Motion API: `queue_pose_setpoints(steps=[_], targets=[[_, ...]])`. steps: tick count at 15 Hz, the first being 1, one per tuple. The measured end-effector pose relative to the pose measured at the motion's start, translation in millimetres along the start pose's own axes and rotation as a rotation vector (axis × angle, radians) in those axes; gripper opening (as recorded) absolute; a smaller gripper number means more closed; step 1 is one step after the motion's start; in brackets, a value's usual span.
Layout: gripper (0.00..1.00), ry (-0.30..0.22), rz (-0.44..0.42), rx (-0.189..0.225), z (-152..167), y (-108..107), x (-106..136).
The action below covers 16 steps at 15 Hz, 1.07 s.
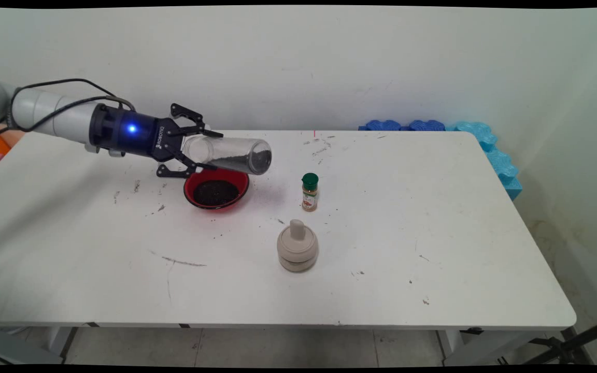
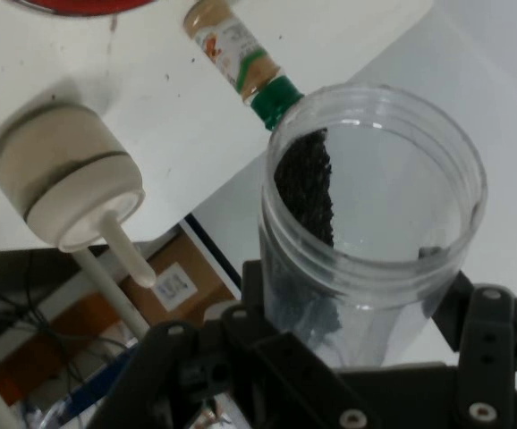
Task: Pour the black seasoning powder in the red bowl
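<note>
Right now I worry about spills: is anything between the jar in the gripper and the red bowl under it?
Nothing visible. The gripper holds the clear jar on its side just above the red bowl. The spice bottle and the beige grinder stand off to the right.

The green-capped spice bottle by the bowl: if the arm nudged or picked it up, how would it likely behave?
The spice bottle stands tall and narrow on the table, so a high push would probably tip it. Its round body would likely roll afterwards. It looks small and partly filled, so probably light and easy to knock.
</note>
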Motion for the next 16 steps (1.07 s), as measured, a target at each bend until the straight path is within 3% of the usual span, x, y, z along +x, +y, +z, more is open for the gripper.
queue_pose_setpoints(steps=[12, 16], targets=[[0.00, -0.029, -0.236, -0.031, 14, -3, 6], [0.00, -0.031, -0.279, -0.041, 15, -3, 9]])
